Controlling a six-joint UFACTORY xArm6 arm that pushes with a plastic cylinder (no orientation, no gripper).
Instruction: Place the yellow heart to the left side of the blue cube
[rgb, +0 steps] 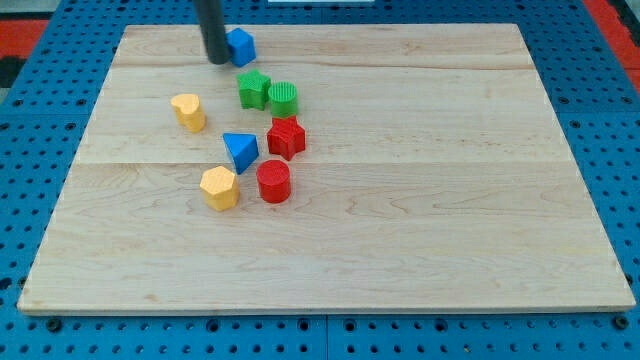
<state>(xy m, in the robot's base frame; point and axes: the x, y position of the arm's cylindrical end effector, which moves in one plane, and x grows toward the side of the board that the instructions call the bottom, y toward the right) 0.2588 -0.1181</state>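
Blue pegboard surrounds the pale wooden tabletop (420, 230), and everything sits bunched at the view's upper left. My tip (217, 59) is touching the left side of the blue cube (241, 46), hiding part of it. No end effector jaws on this rig, just the dark rod, cut off at the view's top. Yellow heart (188, 111) sits below the cube, well apart. Nearby: green star (253, 89), green cylinder (283, 97), red star (286, 136), blue triangle (240, 150), red cylinder (273, 181), yellow hexagon (219, 187)
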